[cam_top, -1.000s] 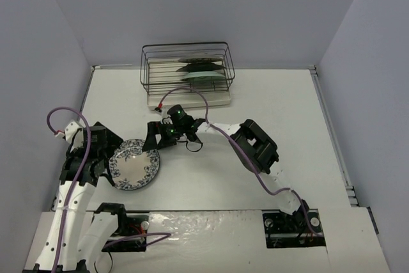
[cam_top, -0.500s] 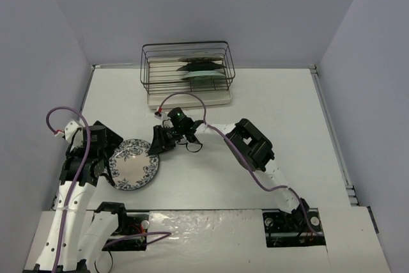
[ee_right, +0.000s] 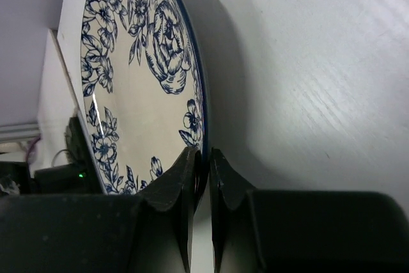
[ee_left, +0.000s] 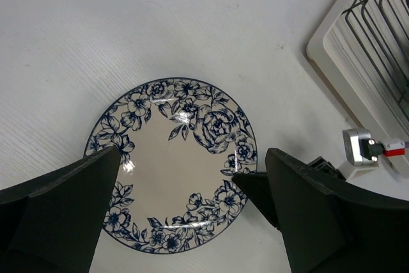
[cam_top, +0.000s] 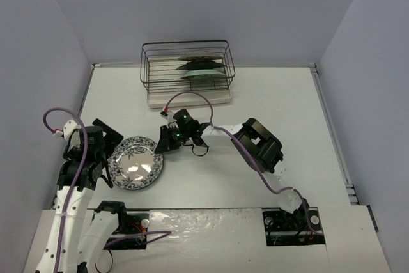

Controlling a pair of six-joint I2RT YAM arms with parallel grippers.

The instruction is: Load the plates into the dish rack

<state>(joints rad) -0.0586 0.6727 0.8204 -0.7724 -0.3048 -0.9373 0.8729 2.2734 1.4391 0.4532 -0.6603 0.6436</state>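
**Pinching the Floral Plate at Its Rim**

The right tool (cam_top: 161,149) is pressed together on the floral plate (cam_top: 135,164). In the right wrist view, both fingers (ee_right: 180,180) clamp the blue-patterned rim from opposite faces, with only the thickness of the plate (ee_right: 128,87) between them. The contact point is on the rim section nearest the right tool, and the rest of the plate extends away from the tool toward the left arm.

The left tool (cam_top: 105,156) is spread to its full width. It is positioned above the far rim of the plate, opposite the right tool. In the left wrist view, the plate (ee_left: 179,158) lies on the desk (ee_left: 128,23) below and between the two open fingers (ee_left: 70,202). Neither finger touches the plate.

The dish rack (cam_top: 146,68) stands on the desk beyond the right tool, well apart from it. At least two other plates (cam_top: 203,77) are held inside the rack, in the half farther from the left tool. The cream tray base (cam_top: 160,101) faces the tools.
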